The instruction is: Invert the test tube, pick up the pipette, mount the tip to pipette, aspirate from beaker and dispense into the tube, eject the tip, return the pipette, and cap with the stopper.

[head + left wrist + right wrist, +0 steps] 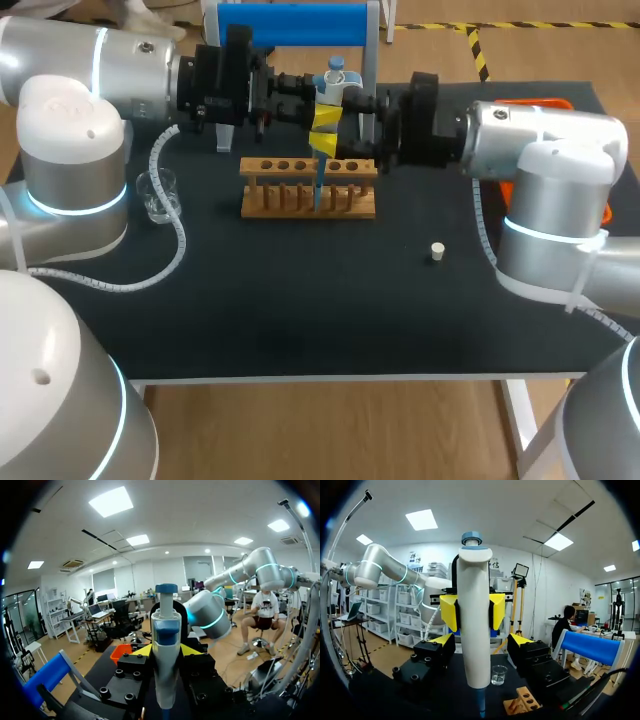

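Note:
A white pipette (330,85) with a blue top stands upright over the wooden tube rack (308,187). My left gripper (322,115) is shut on its body; the left wrist view shows its yellow tips (165,650) pressed against both sides. My right gripper (326,146) sits just below, and in its own view its fingers (480,640) stand open on either side of the pipette (474,630) with gaps. The pipette's thin bluish lower end (318,190) reaches down to the rack. A clear beaker (158,193) stands at the left, and a small white stopper (437,251) lies at the right.
A blue stand (293,25) rises behind the rack. An orange holder (540,103) shows behind my right arm. A white coiled cable (170,240) trails across the dark table (300,300) beside the beaker.

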